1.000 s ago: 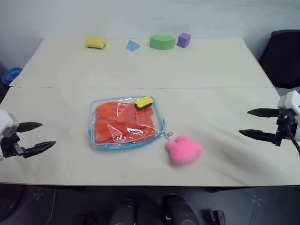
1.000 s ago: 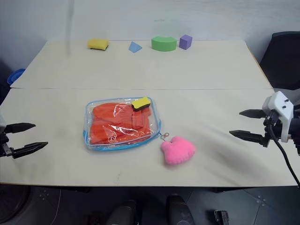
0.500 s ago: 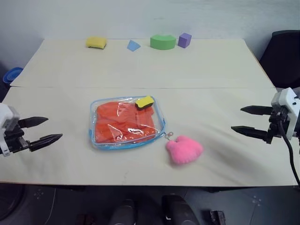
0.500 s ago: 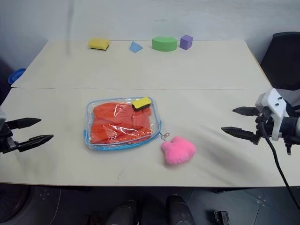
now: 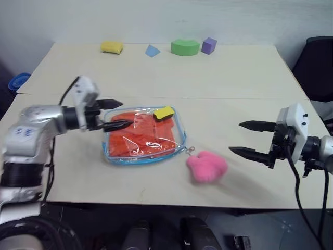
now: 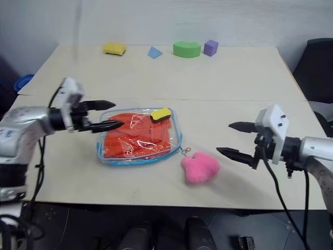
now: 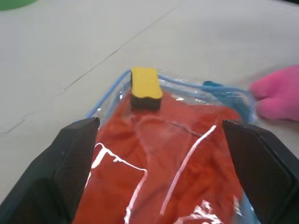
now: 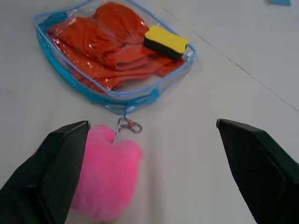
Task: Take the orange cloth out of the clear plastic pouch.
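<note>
I am hovering my spread, empty left claw (image 5: 115, 115) at the left edge of the clear plastic pouch (image 5: 144, 136), orange cloth (image 5: 138, 139) inside, right claw (image 5: 250, 138) released beyond the pink plush (image 5: 206, 166), next pinning the pouch.

Bright orange wrinkled fabric cloth (image 5: 139, 139), seen through a clear flat plastic pouch (image 5: 177, 127) edged in light blue, with white glare streaks, just ahead of the left gripper's (image 5: 115, 114) black fingers. Yellow-topped, black-based small sponge block (image 5: 164, 112) at the pouch's far corner. Fluffy pink plush toy (image 5: 206, 166) short of the right gripper's (image 5: 248, 138) black fingers, white housing behind them. Pale beige tabletop (image 5: 234, 73). Far off: yellow sponge (image 5: 112, 47), light blue wedge (image 5: 152, 50), green curved block (image 5: 185, 47), purple cube (image 5: 209, 45).
</note>
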Robot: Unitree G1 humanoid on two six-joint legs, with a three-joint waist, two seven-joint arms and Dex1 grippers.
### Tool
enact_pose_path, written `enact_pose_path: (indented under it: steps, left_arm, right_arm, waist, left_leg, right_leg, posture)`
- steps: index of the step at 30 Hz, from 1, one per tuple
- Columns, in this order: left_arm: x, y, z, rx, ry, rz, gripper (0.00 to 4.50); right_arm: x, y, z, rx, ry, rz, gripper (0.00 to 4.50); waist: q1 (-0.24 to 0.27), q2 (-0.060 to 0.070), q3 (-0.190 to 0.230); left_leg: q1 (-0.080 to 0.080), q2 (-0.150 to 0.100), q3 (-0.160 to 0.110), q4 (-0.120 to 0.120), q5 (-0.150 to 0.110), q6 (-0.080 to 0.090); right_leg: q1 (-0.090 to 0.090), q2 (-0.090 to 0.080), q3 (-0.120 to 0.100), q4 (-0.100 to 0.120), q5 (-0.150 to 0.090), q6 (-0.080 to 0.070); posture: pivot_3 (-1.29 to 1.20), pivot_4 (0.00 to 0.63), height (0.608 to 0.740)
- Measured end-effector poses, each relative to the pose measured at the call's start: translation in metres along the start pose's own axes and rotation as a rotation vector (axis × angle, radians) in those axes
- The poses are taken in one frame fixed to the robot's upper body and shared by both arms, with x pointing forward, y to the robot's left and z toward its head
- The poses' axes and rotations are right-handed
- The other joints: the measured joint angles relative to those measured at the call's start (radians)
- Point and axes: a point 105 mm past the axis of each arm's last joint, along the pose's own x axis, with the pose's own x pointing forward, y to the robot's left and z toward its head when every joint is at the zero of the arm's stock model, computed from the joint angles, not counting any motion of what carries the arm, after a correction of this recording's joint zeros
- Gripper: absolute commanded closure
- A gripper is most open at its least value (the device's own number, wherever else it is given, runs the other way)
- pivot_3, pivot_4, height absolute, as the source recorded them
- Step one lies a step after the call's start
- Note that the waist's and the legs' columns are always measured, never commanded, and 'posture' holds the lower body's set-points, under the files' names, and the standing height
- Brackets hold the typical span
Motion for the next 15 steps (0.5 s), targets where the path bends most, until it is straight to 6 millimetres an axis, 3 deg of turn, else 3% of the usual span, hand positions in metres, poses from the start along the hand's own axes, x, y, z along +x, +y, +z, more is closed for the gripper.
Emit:
enact_pose_path:
  steps: [5, 10, 15]
  left_arm:
    - [0.067, 0.001, 0.001, -0.008, 0.036, -0.041, 0.05]
    - [0.103, -0.001, 0.002, 0.007, 0.051, -0.045, 0.05]
    - [0.124, -0.001, -0.022, 0.02, 0.127, -0.01, 0.05]
  right_arm:
    - [0.016, 0.017, 0.015, -0.025, -0.066, -0.033, 0.0]
    - [0.02, 0.022, 0.016, -0.021, -0.066, -0.062, 0.0]
    - [0.02, 0.023, 0.014, -0.019, -0.061, -0.082, 0.0]
  waist:
    - [0.008, -0.002, 0.001]
    - [0.005, -0.002, 0.001]
    - [0.007, -0.003, 0.001]
  left_leg:
    - [-0.004, 0.0, -0.001, 0.003, 0.002, -0.003]
    - [-0.011, 0.0, -0.001, 0.009, 0.001, -0.003]
    - [-0.011, 0.0, -0.001, 0.013, 0.001, -0.002]
  right_leg:
    - [-0.002, 0.0, -0.001, 0.0, 0.0, 0.0]
    - [-0.007, 0.0, -0.001, 0.001, 0.001, 0.001]
    - [-0.007, 0.0, -0.001, 0.003, 0.001, 0.002]
  posture:
    - [0.0, 0.15, 0.74]
    - [0.0, 0.15, 0.74]
    - [0.0, 0.15, 0.74]
